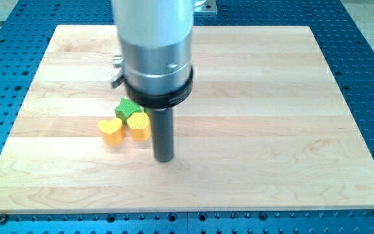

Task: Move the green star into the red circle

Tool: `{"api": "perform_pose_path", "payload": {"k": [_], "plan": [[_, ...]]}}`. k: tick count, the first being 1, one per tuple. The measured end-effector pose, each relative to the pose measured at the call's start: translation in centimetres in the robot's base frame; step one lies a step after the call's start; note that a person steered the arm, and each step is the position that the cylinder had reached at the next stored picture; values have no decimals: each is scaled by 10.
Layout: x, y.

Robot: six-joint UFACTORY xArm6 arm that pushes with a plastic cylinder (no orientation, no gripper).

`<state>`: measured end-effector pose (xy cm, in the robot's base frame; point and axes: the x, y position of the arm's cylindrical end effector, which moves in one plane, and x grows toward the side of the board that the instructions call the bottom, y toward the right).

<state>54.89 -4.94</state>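
Note:
A green star block point(126, 107) lies on the wooden board, left of centre, partly hidden under the arm's grey body. A yellow hexagon block point(139, 125) touches its lower right side. A yellow heart block point(112, 130) sits just left of the hexagon. My tip point(165, 158) rests on the board just right of and below the yellow hexagon, close to it. No red circle block shows in the view; the arm may hide it.
The wooden board point(271, 117) lies on a blue perforated table point(369, 71). The arm's large grey cylinder point(154, 45) covers the upper middle of the board.

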Motion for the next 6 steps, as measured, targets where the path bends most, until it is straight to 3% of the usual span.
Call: {"api": "perform_pose_path", "payload": {"k": [1, 2, 3, 5, 6], "plan": [[1, -66], [-50, -76], [-125, -61], [-209, 21], [-230, 63]]}}
